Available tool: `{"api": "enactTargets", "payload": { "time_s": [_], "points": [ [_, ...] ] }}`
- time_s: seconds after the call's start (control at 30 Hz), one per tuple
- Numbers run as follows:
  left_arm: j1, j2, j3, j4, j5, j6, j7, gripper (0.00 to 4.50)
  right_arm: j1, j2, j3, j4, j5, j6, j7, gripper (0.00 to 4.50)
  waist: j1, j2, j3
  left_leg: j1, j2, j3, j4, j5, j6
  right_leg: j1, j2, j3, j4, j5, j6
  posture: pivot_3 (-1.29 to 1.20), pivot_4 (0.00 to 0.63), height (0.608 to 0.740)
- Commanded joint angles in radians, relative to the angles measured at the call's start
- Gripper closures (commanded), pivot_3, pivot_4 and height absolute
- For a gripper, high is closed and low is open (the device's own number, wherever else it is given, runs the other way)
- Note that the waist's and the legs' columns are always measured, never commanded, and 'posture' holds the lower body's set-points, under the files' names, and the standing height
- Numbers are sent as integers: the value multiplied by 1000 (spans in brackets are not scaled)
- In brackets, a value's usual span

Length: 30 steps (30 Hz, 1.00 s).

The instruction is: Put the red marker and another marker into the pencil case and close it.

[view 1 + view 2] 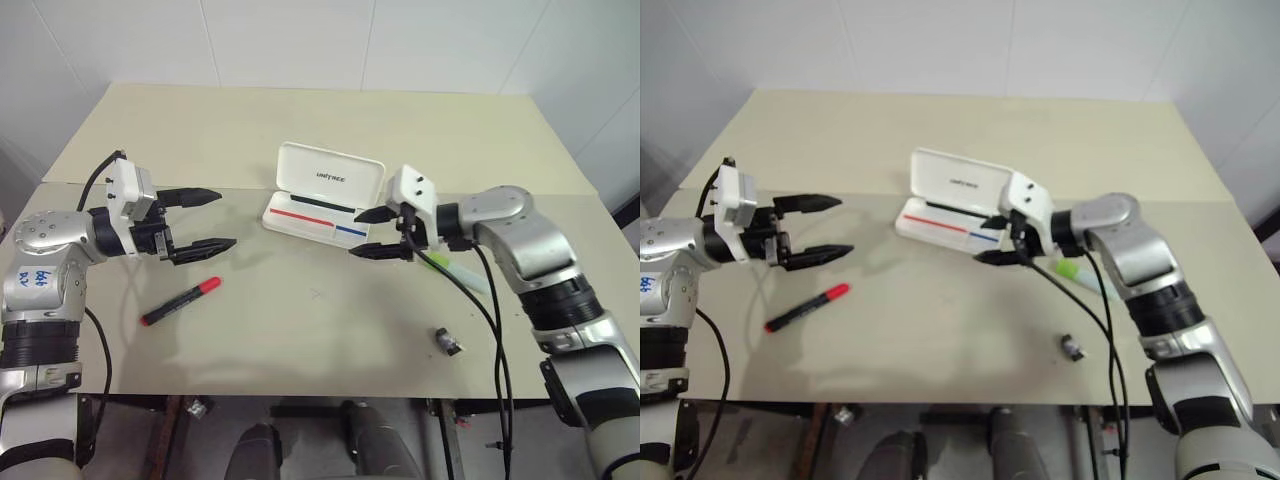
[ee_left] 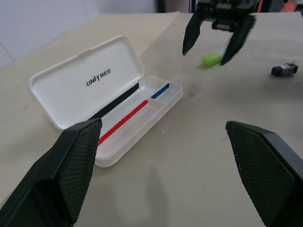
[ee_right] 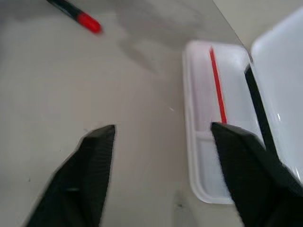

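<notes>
Nearest the table's front edge, toward the right, lies a small dark stubby object. On the left, a little farther in, the red marker lies flat on the bare surface, slanted, with its red end toward the middle of the table. Above and beyond it hangs the left gripper – spread wide, with nothing between its fingers. Across the table the right gripper hovers beside the right end of the pencil case, fingers apart and empty. Just to the right of it on the table lies the light green marker, partly hidden by the arm. The pencil case sits farthest back, near the middle – lid upright, its tray showing a red-and-blue stripe.
</notes>
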Motion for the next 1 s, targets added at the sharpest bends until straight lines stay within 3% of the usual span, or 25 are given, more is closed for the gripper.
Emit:
{"api": "enactTargets", "payload": {
  "time_s": [0.03, 0.43, 0.77, 0.87, 1.0],
  "points": [
    [25, 31, 39, -43, -9, -15, 4, 0, -62, 35, 30, 94, -87, -52, -25, 2031, -4, 0, 0, 0, 0, 0, 0, 0, 0, 0, 0, 0, 0, 0, 0, 0, 150, 740],
    [133, 47, 83, -140, -22, -2, 47, 0, -158, 158, 48, 348, -221, -170, -22, 2031, -14, 0, 0, -1, 1, 0, -2, 0, -1, 0, -1, -1, 2, 0, 0, 0, 150, 740],
    [132, 59, 106, -198, -43, 38, 90, 0, -183, 238, 84, 476, -310, -234, -19, 2031, -21, 0, 0, 0, 1, 0, -1, 0, -1, 0, -1, -1, 3, 0, 0, 0, 150, 740],
    [123, 60, 107, -211, -48, 46, 99, 0, -211, 254, 89, 539, -338, -269, -31, 2647, -33, 0, 0, 0, 1, 0, -1, 0, -1, 0, -1, -1, 3, 0, 0, 0, 150, 740],
    [113, 59, 106, -211, -48, 46, 104, 0, -239, 268, 81, 595, -355, -302, -36, 4014, -39, 0, 0, 0, 1, 0, -1, 0, -1, 0, -1, -1, 5, 0, 0, 0, 150, 740]
  ]
}}
